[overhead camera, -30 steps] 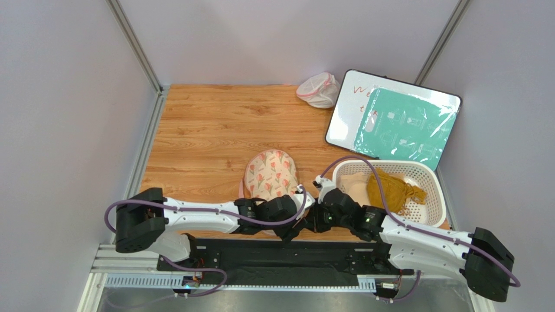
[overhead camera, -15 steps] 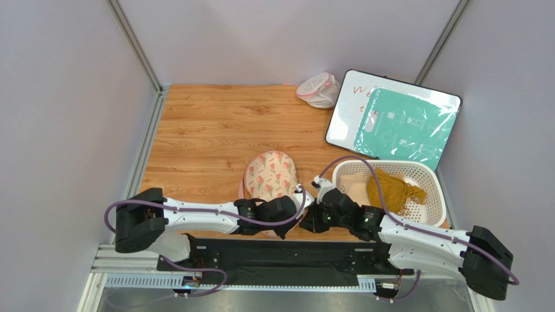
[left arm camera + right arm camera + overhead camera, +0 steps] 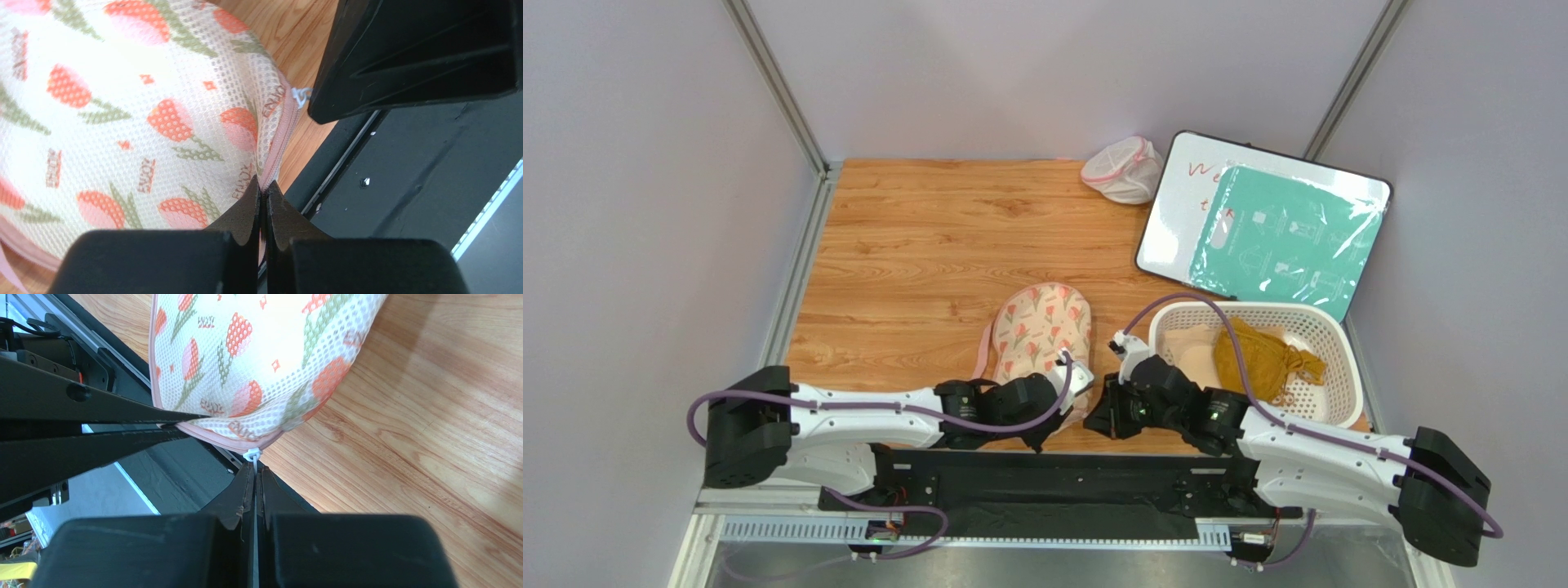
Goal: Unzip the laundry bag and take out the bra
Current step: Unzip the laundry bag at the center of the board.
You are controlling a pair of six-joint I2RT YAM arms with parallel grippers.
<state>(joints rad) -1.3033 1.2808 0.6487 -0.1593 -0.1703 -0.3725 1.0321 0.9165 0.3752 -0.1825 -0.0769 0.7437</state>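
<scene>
Where the bag lies: the flat oval cream mesh laundry bag with orange-pink and green tulip print [image 3: 1043, 328] rests on the wooden surface [image 3: 916, 257], close to its near edge, between the two arms.
Bag edge: pink edging [image 3: 283, 125] runs round the rim; the near end is lifted slightly off the wood in the right wrist view.
Left hand [image 3: 265, 191]: fingers pressed together, clamped on the pink edging at the bag's near end.
Right hand [image 3: 254, 471]: fingers together, their tips pinching the small white zip pull [image 3: 251, 456] that hangs from the bag's near corner.
Hands to each other: tips just beside one another at the same end of the bag.
White plastic basket [image 3: 1342, 349]: right of the bag, holding a crumpled mustard cloth [image 3: 1259, 355] and a pale beige garment [image 3: 1192, 346].
Whiteboard with teal sheet [image 3: 1259, 221]: beyond the basket.
Small white mesh pouch with pink trim [image 3: 1124, 169]: at the far edge, well apart from the bag.
</scene>
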